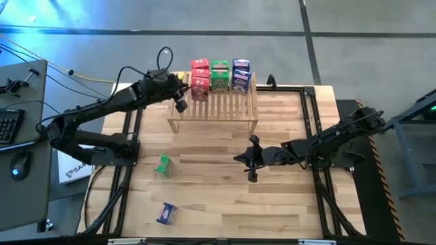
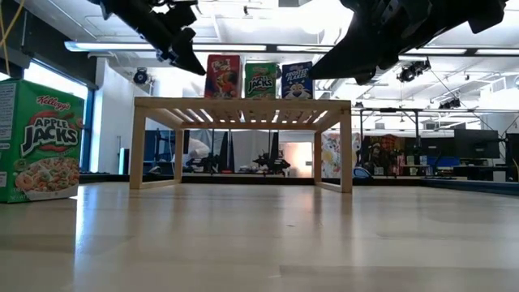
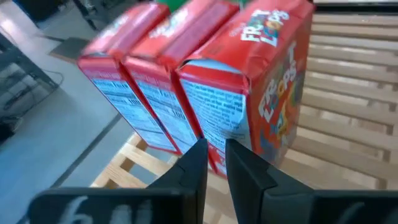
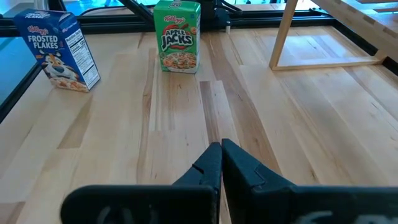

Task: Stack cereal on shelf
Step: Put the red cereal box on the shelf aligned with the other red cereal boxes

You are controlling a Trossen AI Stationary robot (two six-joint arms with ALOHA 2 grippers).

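Observation:
The shelf, a low light-wood slatted rack, stands at the table's far middle. On its far part stand rows of cereal boxes: red, green and blue. My left gripper hovers over the shelf's left end, just short of the three red boxes. Its fingers stand a narrow gap apart with nothing between them. My right gripper is shut and empty over the table's middle, in front of the shelf. A green box and a blue box stand on the tabletop at the near left.
The table's black frame rails run along its edges. Left of the table is a desk with a keyboard and a mouse. Bare slats lie beside the red boxes. Open tabletop lies between my right gripper and the loose boxes.

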